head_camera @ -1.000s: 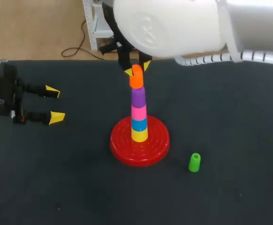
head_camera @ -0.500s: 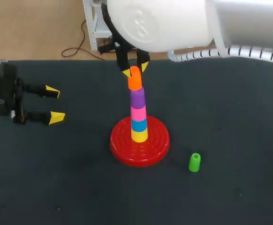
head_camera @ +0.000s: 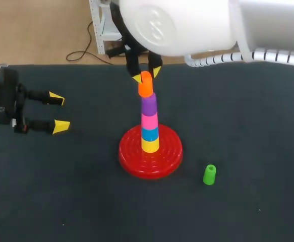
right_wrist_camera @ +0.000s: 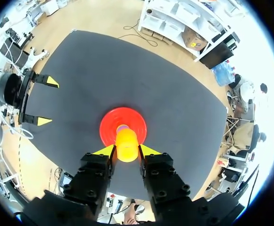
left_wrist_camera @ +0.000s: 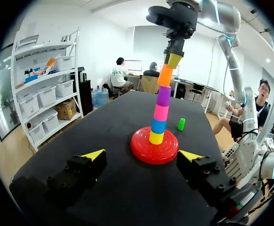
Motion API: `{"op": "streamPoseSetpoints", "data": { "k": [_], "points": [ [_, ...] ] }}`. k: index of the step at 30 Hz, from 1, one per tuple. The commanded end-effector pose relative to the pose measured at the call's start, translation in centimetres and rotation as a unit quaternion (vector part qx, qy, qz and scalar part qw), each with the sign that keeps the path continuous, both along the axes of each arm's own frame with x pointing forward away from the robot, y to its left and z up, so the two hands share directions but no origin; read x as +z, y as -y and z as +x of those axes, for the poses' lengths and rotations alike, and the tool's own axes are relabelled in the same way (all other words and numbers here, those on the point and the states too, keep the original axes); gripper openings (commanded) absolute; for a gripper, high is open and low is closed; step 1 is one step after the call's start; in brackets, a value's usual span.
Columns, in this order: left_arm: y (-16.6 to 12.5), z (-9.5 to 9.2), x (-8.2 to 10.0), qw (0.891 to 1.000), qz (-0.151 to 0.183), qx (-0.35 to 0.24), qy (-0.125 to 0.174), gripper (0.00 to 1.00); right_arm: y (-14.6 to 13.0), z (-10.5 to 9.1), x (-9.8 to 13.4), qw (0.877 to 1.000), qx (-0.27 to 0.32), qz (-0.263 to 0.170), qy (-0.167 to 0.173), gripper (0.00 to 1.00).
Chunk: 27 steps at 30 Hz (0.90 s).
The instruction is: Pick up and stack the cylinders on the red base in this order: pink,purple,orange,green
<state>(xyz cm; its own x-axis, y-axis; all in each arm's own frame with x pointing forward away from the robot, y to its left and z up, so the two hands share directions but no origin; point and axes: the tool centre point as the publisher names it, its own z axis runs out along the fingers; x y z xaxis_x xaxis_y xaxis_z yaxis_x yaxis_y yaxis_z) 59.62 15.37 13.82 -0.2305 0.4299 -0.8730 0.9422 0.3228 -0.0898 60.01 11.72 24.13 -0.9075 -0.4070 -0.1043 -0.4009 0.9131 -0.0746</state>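
The matt black table [head_camera: 61, 201] lies evenly lit.

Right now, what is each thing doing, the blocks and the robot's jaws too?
Orange: atop purple, gripped.
Pink: stacked under purple, over blue and yellow.
Green: upright on the table, off the base.
Right jaws: shut on orange.
Left jaws: open, empty.

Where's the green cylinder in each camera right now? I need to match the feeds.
Head view: the green cylinder stands upright, lower right of the red base.
Left wrist view: the green cylinder is just beyond the red base, off to one side.
Right wrist view: not visible.
Shared landmark: the red base, seen in all three views.
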Motion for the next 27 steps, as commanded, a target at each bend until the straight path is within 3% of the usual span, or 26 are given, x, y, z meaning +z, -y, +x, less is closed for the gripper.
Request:
{"op": "streamPoseSetpoints", "data": {
  "k": [1, 13, 27],
  "points": [
    [0.0, 0.0, -0.1, 1.0, -0.001, 0.001, 0.002, 1.0, 0.3, -0.1, -0.4, 1.0, 0.0, 0.002, 0.003, 0.0],
    [0.0, 0.0, -0.1, 1.0, -0.001, 0.001, 0.002, 1.0, 0.4, -0.2, -0.8, 1.0, -0.003, 0.002, -0.002, 0.0],
    [0.0, 0.0, -0.1, 1.0, -0.001, 0.001, 0.002, 1.0, 0.8, 0.4, -3.0, 0.999, -0.021, -0.002, -0.027, 0.0]
  ]
}}
